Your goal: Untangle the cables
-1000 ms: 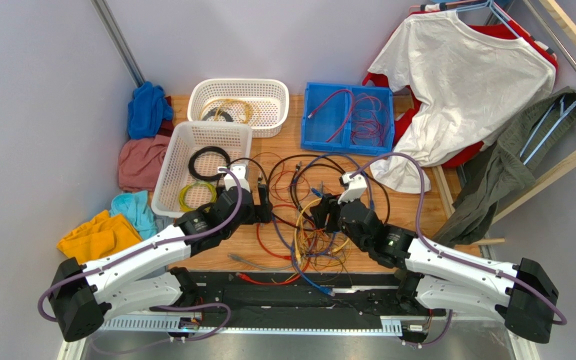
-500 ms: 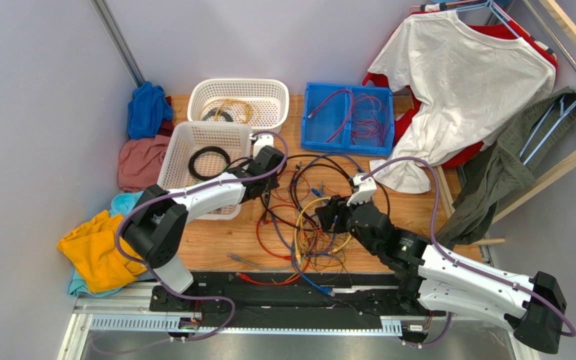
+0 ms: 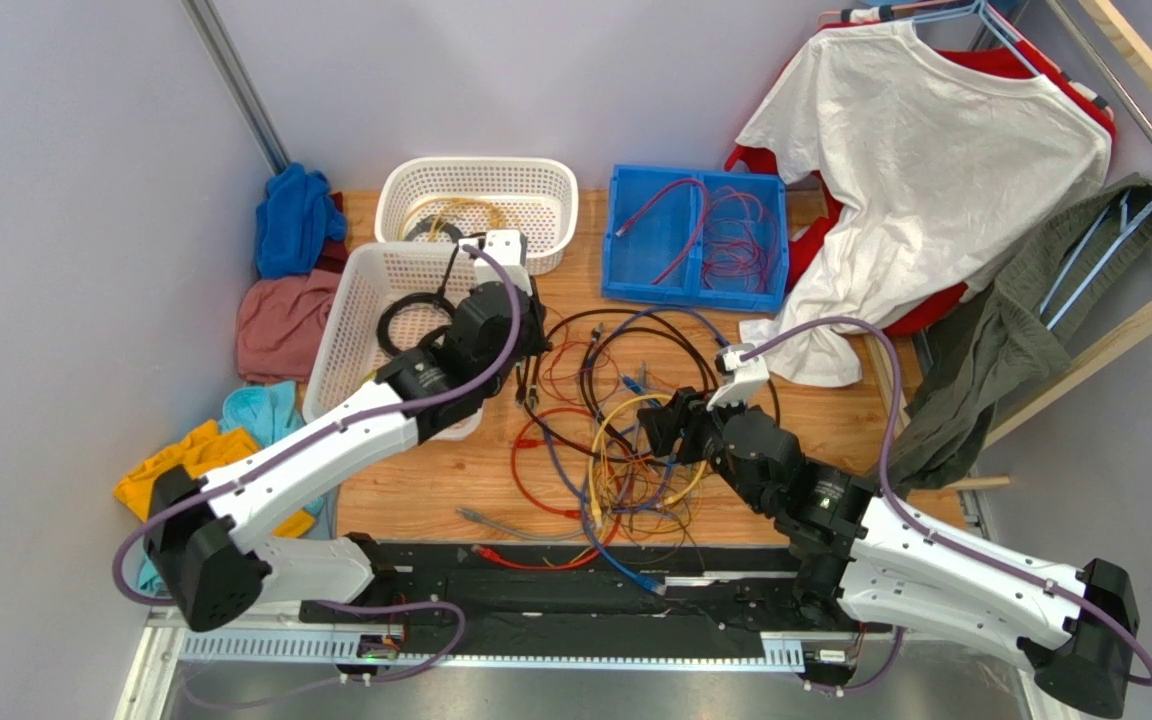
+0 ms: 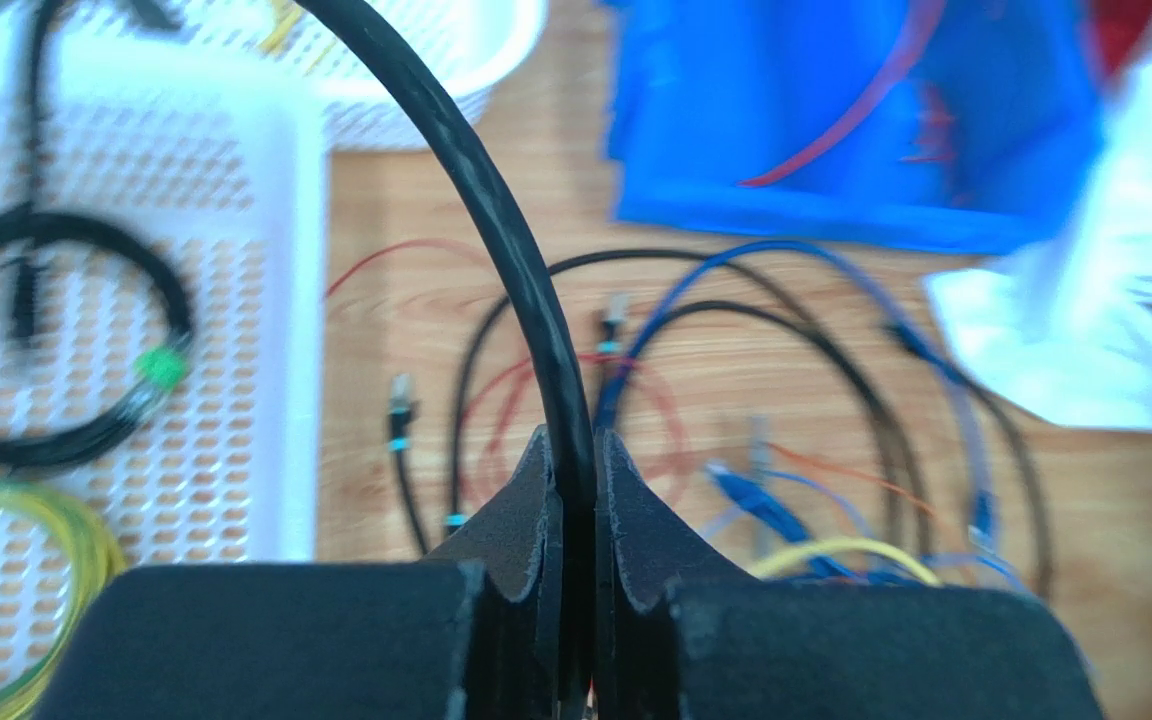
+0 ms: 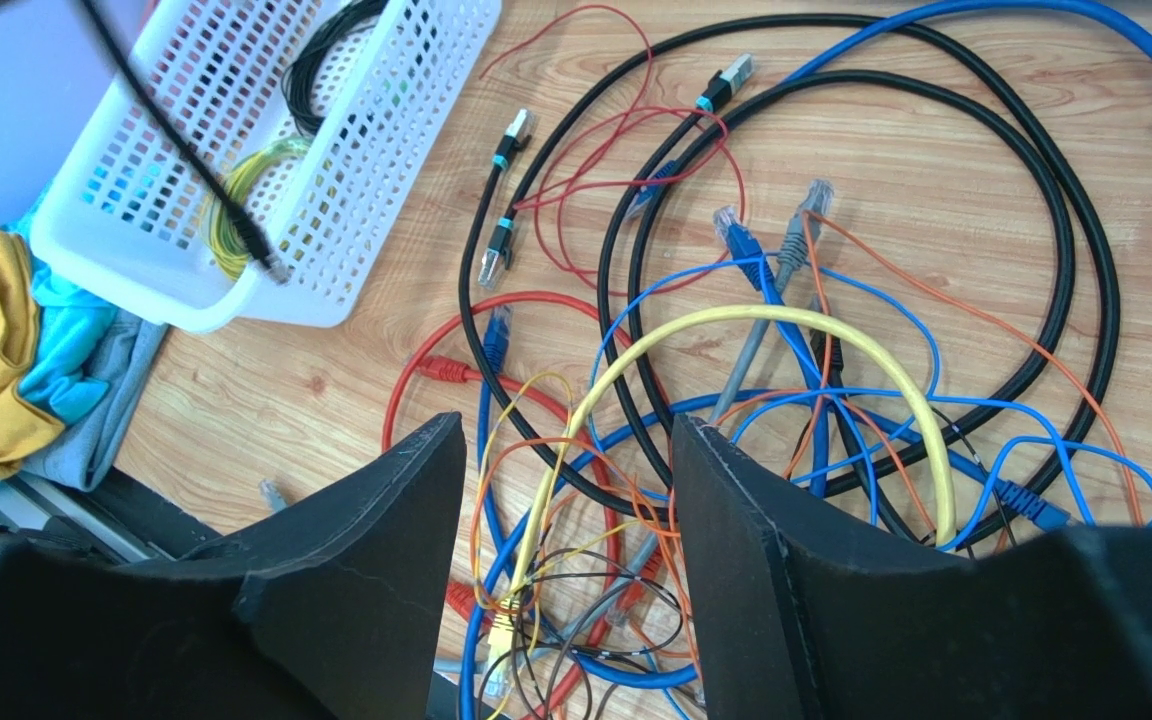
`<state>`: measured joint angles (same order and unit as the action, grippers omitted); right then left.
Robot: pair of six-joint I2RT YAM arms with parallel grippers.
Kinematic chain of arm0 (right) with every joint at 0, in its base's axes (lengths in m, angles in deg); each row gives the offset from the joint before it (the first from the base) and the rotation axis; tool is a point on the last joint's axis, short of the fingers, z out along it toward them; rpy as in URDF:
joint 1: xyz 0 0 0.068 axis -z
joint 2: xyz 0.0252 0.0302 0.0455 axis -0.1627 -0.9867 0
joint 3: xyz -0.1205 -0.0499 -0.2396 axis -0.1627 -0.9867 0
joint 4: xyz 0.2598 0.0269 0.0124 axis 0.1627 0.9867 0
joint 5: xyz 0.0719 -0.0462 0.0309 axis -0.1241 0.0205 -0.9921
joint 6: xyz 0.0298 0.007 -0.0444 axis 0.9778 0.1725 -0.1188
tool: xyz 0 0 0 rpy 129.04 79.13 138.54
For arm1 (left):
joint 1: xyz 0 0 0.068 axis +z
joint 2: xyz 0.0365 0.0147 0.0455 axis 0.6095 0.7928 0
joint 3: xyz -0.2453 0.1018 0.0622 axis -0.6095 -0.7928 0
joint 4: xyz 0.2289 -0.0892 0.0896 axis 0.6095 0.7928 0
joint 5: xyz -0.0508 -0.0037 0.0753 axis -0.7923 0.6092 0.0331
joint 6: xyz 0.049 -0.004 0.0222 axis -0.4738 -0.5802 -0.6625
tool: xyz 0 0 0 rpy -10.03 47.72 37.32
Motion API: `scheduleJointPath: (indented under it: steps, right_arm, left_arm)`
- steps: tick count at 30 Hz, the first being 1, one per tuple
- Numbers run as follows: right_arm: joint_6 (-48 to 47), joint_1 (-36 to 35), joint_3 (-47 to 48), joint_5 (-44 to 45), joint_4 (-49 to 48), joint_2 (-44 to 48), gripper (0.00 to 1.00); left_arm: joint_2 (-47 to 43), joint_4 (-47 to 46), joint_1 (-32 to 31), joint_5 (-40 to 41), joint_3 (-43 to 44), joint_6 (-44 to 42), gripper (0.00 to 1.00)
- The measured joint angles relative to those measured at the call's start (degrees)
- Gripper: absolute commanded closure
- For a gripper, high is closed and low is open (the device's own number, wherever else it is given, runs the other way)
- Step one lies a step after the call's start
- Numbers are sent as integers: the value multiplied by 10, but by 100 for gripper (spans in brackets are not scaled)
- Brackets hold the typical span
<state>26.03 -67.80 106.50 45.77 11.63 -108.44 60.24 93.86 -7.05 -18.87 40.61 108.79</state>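
one black cable (image 4: 534,300) in left jaws

light: was bright, even, diffuse; shadows on table (image 3: 417,510) were soft
left wrist: black cable (image 4: 515,270) and fingers (image 4: 522,525) were sharp, background blurred
right wrist: was sharp except for the dangling black cable
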Motion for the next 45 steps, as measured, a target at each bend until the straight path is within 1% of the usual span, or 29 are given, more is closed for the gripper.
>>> scheduleJointPath:
  steps: [3, 5, 9, 11, 14, 15, 16, 17, 18, 20, 21, 27, 33, 37, 40, 41, 45]
  right_arm:
    - [0, 0, 0, 2, 1, 9, 44]
    - [0, 0, 1, 5, 8, 16, 44]
    - [-1, 0, 6, 18, 30, 36, 44]
    - [-3, 0, 10, 27, 42, 56, 44]
    - [-8, 0, 21, 41, 56, 83, 43]
    - [-10, 0, 24, 46, 60, 89, 43]
    - [-11, 0, 27, 50, 62, 94, 43]
    - [-13, 0, 29, 53, 64, 98, 43]
    - [-14, 0, 30, 56, 65, 100, 43]
    - [-15, 0, 31, 60, 68, 100, 43]
    - [-15, 0, 31, 61, 73, 97, 43]
    - [-15, 0, 30, 67, 95, 81, 43]
    - [-9, 2, 10, 99, 95, 78, 43]
    - [3, 18, 3, 104, 108, 53, 43]
    - [11, 24, 3, 99, 116, 42, 43]
    - [12, 24, 3, 97, 116, 41, 43]
    - [15, 24, 3, 90, 117, 47, 43]
  left_arm:
    - [-42, -14, -59, 2, 4, -17, 100]
    - [-43, -19, -101, -2, 9, -24, 100]
    - [-8, -27, -169, -15, 5, -22, 100]
    - [17, -37, -193, -23, -10, -16, 100]
    - [59, -40, -208, -35, -31, -2, 100]
    - [74, -40, -210, -36, -35, 3, 81]
    - [92, -39, -209, -36, -38, 7, 68]
    - [107, -36, -209, -35, -39, 10, 58]
    - [120, -32, -209, -35, -39, 13, 39]
    - [137, -19, -209, -29, -37, 24, 26]
    - [140, -14, -209, -28, -37, 22, 16]
    - [120, 17, -209, 1, -36, 39, 15]
    - [23, 16, -209, 18, -80, 52, 18]
    - [-27, 17, -207, 33, -123, 72, 20]
    - [-40, 20, -187, 23, -158, 96, 25]
    - [-41, 20, -173, 14, -170, 106, 29]
    - [-31, 29, -133, -7, -206, 136, 35]
